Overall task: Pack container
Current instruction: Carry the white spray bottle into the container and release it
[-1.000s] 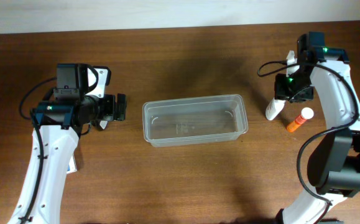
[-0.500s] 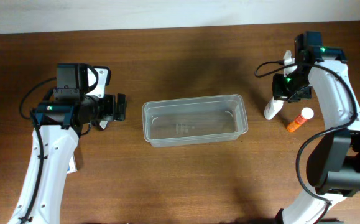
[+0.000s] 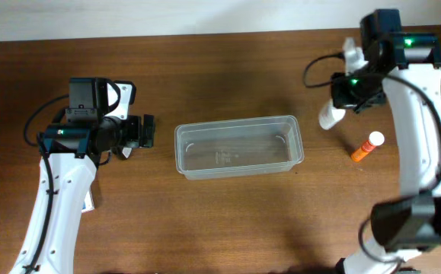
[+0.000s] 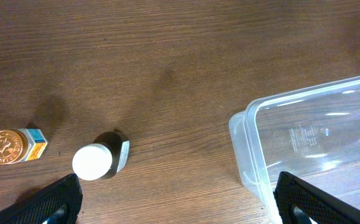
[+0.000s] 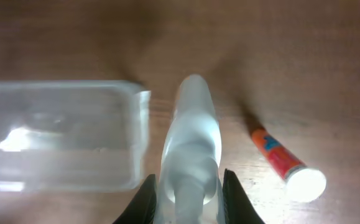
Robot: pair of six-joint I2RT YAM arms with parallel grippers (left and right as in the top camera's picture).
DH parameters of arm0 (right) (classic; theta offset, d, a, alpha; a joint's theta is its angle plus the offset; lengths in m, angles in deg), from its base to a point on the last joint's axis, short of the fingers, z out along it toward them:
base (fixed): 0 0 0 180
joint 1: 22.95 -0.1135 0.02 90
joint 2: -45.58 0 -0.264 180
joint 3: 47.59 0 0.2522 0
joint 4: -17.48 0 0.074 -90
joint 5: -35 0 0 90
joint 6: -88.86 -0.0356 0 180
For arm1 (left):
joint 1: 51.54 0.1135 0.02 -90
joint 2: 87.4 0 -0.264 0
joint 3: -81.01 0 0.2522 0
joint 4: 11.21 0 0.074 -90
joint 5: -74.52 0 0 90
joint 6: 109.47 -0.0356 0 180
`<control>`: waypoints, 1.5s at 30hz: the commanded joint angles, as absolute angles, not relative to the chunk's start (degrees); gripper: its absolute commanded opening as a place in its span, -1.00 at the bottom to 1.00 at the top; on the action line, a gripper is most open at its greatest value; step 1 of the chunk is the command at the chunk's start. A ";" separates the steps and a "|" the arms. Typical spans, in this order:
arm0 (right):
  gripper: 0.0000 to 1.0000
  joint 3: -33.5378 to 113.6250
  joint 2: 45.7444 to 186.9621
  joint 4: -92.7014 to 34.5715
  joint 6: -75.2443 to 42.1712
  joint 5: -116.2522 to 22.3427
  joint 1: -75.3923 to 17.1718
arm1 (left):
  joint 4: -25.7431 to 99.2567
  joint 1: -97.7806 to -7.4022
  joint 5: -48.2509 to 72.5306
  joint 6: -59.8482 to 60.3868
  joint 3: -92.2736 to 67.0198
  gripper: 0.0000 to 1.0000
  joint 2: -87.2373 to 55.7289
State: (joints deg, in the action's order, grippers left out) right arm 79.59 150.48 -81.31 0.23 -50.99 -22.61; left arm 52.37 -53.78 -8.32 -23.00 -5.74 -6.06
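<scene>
Right pincer [image 5: 189,200] is clamped on a white bottle [image 5: 191,134], one finger pressed against each side near one end. Left pincer [image 3: 147,131] is spread wide and holds nothing, hanging just off the left end of the container.

Everything rests on a dark wooden surface [image 3: 228,221]. The container [image 3: 238,122] lies at its middle, long side running left to right, with nothing inside. The white bottle hangs just beyond the container's right end, its free end pointing down at the table. It seems to be clear of the surface, though I cannot be sure.

An orange tube with a white cap [image 5: 279,160] stands upright on the surface beside the bottle, on the side away from the container. Near the left pincer stand a dark bottle with a white cap [image 4: 99,160] and a little jar with a gold lid [image 4: 13,145], both well apart from the container.

Since the grip sits near one end, the long free part could swing or slip as the arm travels. Carried too low, its tip could strike the rim and shove the light tub aside. Released too early, it could land across the wall. A low pass might also nudge the round tube and tip it over.
</scene>
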 commanded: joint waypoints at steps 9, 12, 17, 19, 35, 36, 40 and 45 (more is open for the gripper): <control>-0.83 78.17 147.27 -82.67 -4.65 -51.05 -38.39 | 52.11 -53.63 -7.31 -23.85 -7.21 0.99 -5.97; -0.83 72.62 147.86 -77.95 -4.86 -51.07 -38.59 | 52.11 -53.63 -7.31 -23.85 -7.21 0.99 -5.97; -0.83 63.59 148.03 -70.23 -4.86 -51.10 -38.59 | 52.11 -53.63 -7.31 -23.87 -7.21 0.99 -5.97; -0.83 60.01 148.03 -67.00 -4.86 -51.10 -38.59 | 52.13 -53.63 -7.31 -23.85 -7.21 0.99 -5.97; -0.34 50.48 148.23 -55.57 -7.62 -57.41 -38.59 | 52.13 -53.63 -7.31 -23.85 -7.21 0.99 -5.97; -0.27 50.48 148.23 -55.46 -7.62 -57.39 -38.59 | 52.11 -53.63 -7.31 -23.87 -7.21 0.99 -5.97; -0.01 50.57 148.06 -55.52 -7.62 -57.37 -38.65 | 52.11 -53.63 -7.31 -23.87 -7.16 0.99 -5.97; 0.02 54.59 145.83 -58.01 -7.60 -57.74 -38.63 | 52.11 -53.63 -7.31 -23.87 -7.16 0.99 -5.97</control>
State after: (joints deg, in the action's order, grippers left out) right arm 51.16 148.41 -56.77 -7.20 -56.32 -38.39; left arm 52.26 -53.78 -8.32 -23.00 -5.79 -6.06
